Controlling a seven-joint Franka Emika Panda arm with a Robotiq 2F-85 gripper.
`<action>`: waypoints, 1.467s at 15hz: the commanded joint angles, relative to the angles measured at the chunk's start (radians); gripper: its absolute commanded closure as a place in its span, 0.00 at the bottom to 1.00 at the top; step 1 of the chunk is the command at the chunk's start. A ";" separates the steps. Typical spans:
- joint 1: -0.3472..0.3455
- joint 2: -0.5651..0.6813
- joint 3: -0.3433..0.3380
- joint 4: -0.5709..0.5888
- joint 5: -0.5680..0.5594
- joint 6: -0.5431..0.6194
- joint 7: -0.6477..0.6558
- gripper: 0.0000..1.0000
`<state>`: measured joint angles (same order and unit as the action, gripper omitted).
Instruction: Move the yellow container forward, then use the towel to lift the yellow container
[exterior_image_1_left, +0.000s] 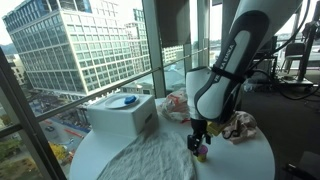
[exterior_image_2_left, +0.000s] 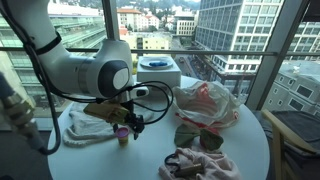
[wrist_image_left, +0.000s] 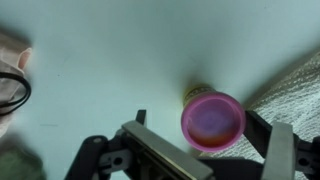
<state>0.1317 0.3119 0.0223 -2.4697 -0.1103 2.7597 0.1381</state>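
Lidded yellow container, between gripper fingers

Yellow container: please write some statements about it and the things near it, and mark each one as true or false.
1. The yellow container has a pink lid. True.
2. It stands on the towel. False: it stands on the bare table, beside the towel.
3. The gripper has one finger on each side of the container. True.
4. The white box has a red circle on top. False: the circle is blue.
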 joint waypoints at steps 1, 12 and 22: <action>0.021 0.021 -0.013 0.022 -0.018 0.013 0.018 0.27; 0.041 0.067 -0.077 0.072 -0.075 0.013 0.050 0.76; 0.045 0.103 -0.107 0.119 -0.077 0.018 0.074 0.11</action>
<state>0.1570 0.3963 -0.0613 -2.3645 -0.1606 2.7598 0.1835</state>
